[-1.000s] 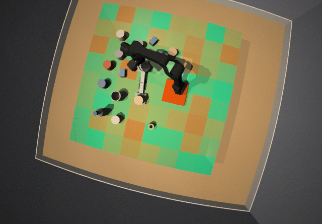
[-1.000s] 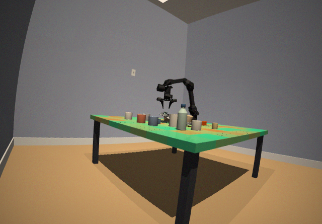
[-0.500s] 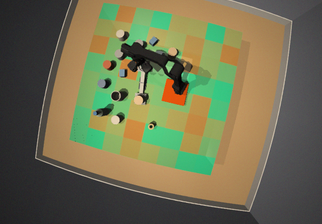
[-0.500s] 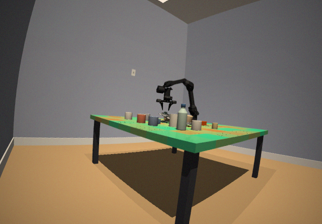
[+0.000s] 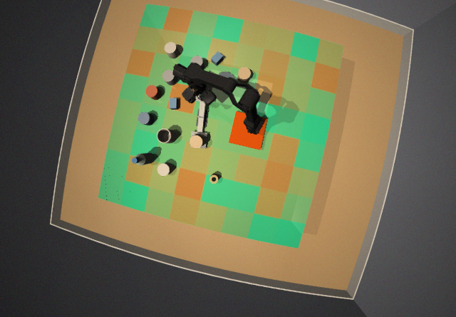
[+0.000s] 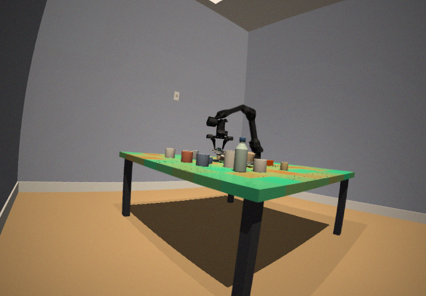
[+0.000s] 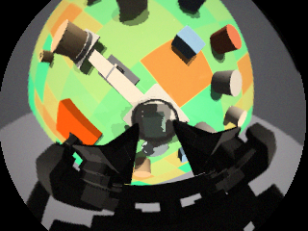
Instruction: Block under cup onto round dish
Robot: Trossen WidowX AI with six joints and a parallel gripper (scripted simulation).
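The balance beam (image 5: 201,116) (image 7: 115,79) carries a tan cup (image 5: 196,141) (image 7: 71,40) on its far end. Its other end has no cup; inside its dark ring, a dark greenish block (image 7: 154,118) shows in the wrist view. The other tan cup (image 5: 244,73) (image 7: 142,168) stands on the table beyond the dish. The round dish (image 5: 226,74) (image 7: 160,149) lies in shadow, partly covered by the arm, with no cup above it. My gripper (image 6: 219,148) (image 7: 156,123) is open and points down low over the ring. In the wrist view the block shows between the fingertips; contact cannot be told.
Blue blocks (image 5: 217,58) (image 5: 173,103) stand near both sides of the balance. A red cup (image 5: 151,91), a blue-grey cup (image 5: 144,117), a tall open cup (image 5: 164,135) and a bottle (image 6: 240,157) stand to its left. The arm's base is on an orange-red square (image 5: 244,137).
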